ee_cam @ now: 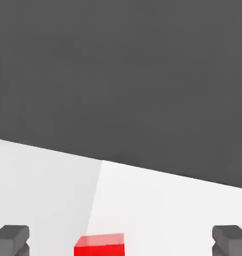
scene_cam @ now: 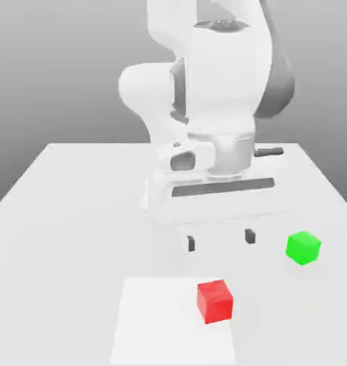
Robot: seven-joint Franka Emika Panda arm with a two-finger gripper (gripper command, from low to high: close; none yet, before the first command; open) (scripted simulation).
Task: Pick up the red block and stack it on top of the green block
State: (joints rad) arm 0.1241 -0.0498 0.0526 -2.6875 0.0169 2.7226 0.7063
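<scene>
Two blocks, red block [scene_cam: 214, 300] and green block [scene_cam: 303, 247], sit on the white table [scene_cam: 69, 214]; hand [scene_cam: 220, 241] wide open, empty.

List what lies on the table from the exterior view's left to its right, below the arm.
Left dark gripper fingertip → small matte bright-red cube → right dark fingertip → small matte bright-green cube.

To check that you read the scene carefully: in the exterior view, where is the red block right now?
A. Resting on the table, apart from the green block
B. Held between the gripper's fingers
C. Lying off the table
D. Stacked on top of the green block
A: the red block sits on the table, apart from the green block, while the open gripper grips nothing.
</scene>
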